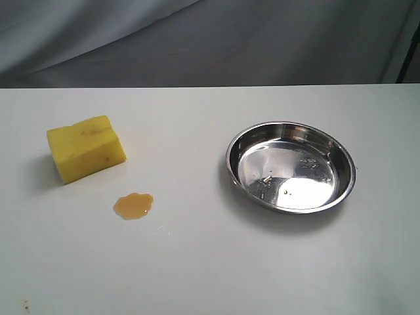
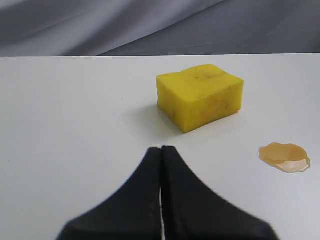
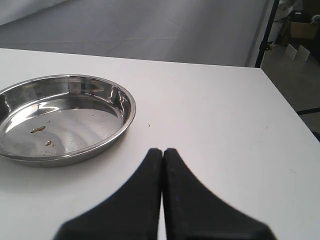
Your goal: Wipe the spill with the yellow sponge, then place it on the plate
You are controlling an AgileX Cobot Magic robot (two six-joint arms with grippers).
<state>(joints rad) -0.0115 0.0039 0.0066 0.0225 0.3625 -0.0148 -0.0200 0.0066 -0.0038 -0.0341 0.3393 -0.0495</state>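
black fingers of the left gripper (image 2: 161, 148) are pressed together with nothing between them above the white table (image 2: 75, 125), and the yellow sponge (image 2: 202, 97) sits a little way ahead of their tips, untouched. the right gripper (image 3: 162, 149), its fingers likewise closed on nothing, faces only the plate (image 3: 131, 107). seen from the exterior camera, the sponge lies on the left half of the table, its long axis running roughly 8 to 2 o'clock. the spill (image 1: 133, 205), a small amber puddle, sits near it at about 5 o'clock, clear of the foam, and the steel plate rests well apart at 3 o'clock. the left arm looks the nearer one for the pick-up, which would call for its fingers to part first and straddle the block across its short side.
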